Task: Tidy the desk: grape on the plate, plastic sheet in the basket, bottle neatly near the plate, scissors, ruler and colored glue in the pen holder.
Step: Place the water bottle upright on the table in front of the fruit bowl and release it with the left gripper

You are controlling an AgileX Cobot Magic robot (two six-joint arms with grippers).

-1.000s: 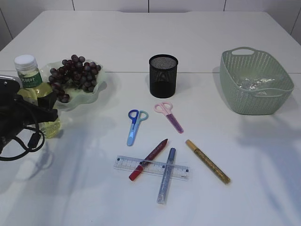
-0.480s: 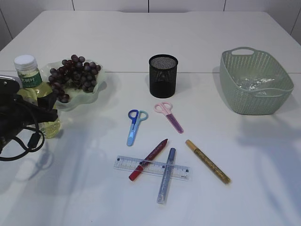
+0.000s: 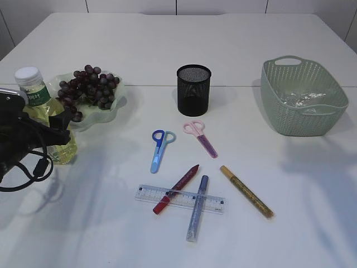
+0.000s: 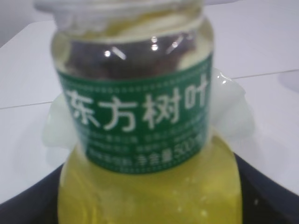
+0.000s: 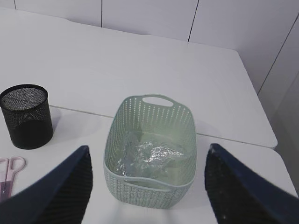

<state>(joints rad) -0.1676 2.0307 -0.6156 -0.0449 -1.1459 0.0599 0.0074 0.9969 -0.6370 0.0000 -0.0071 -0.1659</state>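
Bottle [image 3: 47,120]: yellow liquid, green label, white cap; stands upright at the far left of the table, just left of the plate. In the left wrist view it fills the picture, cap cut off at the top, base cut off below, label print blurred.

Left gripper [image 3: 42,134]: dark, at the left edge, its fingers either side of the bottle's lower body. Whether they press the bottle or stand slightly off it cannot be told; the exterior view hides the contact and the wrist view shows only dark finger edges at the lower corners.

Plate [image 3: 114,106]: pale green, wavy rim, left far area. Grapes [image 3: 86,89]: dark bunch lying on it, partly hidden by the bottle at the left.

Pen holder [image 3: 193,89]: black mesh, upright, centre far; its inside cannot be made out.

Basket [image 5: 149,154]: pale green, right far area. Plastic sheet [image 5: 152,154]: crumpled, clear, lying inside on the bottom.

Right gripper [image 5: 148,184]: fingers spread wide, holding nothing, in the air on the near side of the basket; only the two finger ends show at the lower corners. Out of the exterior view.

Blue scissors [image 3: 160,148] and pink scissors [image 3: 199,137]: flat on the table, near of the pen holder.

Ruler [image 3: 179,199]: clear, flat, near centre, over the red glue pen [image 3: 177,187] and the silver glue pen [image 3: 197,207], which cross it. Gold glue pen [image 3: 246,191]: just right of them, apart.
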